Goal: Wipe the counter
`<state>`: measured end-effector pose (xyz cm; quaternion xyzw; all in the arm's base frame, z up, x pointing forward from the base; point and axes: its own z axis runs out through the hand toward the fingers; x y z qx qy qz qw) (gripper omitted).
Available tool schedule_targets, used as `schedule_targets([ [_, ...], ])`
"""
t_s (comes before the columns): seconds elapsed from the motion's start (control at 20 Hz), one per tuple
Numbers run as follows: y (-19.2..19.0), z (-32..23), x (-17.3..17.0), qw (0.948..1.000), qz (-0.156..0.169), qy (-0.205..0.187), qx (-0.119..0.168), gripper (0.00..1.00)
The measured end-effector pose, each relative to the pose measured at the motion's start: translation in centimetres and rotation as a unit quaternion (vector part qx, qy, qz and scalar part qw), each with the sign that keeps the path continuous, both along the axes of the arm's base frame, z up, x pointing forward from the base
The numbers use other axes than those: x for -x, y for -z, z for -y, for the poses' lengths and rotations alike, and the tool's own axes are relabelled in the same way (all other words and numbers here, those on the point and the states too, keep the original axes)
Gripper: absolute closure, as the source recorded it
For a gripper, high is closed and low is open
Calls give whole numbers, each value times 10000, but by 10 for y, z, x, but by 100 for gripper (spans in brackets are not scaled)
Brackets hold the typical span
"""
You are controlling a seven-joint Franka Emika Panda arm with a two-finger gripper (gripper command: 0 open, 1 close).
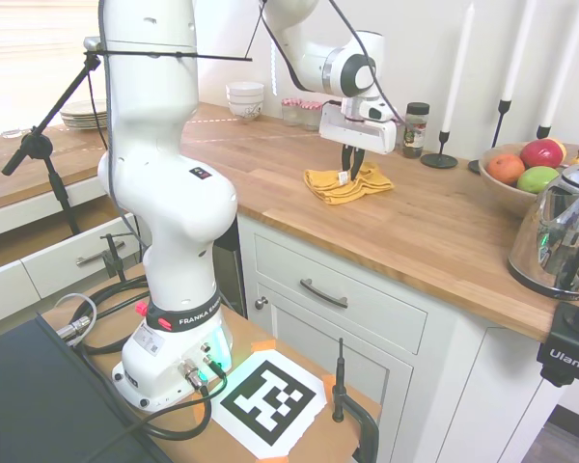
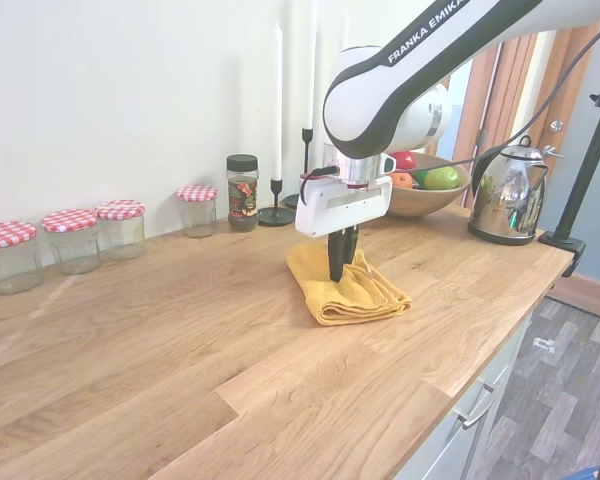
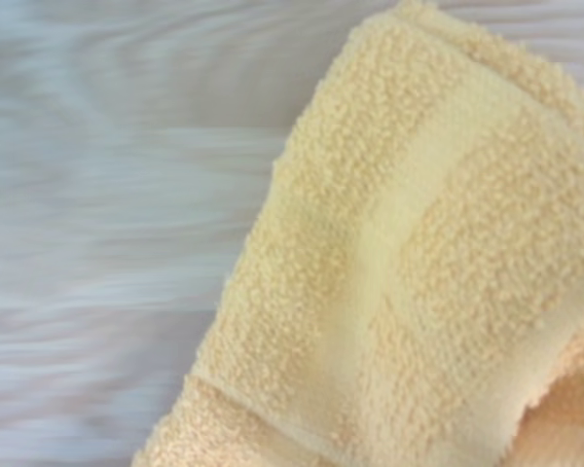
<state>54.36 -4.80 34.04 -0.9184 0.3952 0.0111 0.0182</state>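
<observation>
The counter (image 1: 444, 231) (image 2: 180, 330) is a long warm-brown butcher-block top over white cabinets. A folded, slightly bunched yellow cloth (image 1: 333, 189) (image 2: 365, 295) (image 3: 419, 272) lies on it near the middle. My gripper (image 1: 350, 177) (image 2: 336, 275) points straight down over the cloth's middle. Its dark fingers are drawn together with their tips pressed into the fabric. The wrist view shows the cloth's terry weave close up on blurred counter wood.
Behind the cloth stand a spice jar (image 1: 416, 129) (image 2: 242, 192), black candle holders (image 1: 440, 159) and a fruit bowl (image 1: 507, 193). A steel kettle (image 1: 565, 236) (image 2: 505, 205) sits near the counter end. Several check-lidded jars (image 2: 70, 240) line the wall; stacked bowls (image 1: 245, 100) stand far back.
</observation>
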Motion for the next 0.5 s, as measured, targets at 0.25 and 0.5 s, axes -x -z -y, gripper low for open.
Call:
schedule_targets([
  [0.25, 10, 55, 1, 9997, -23, 207, -143, 100],
  [0.5, 12, 91, 5, 9988, 41, 383, -291, 100],
])
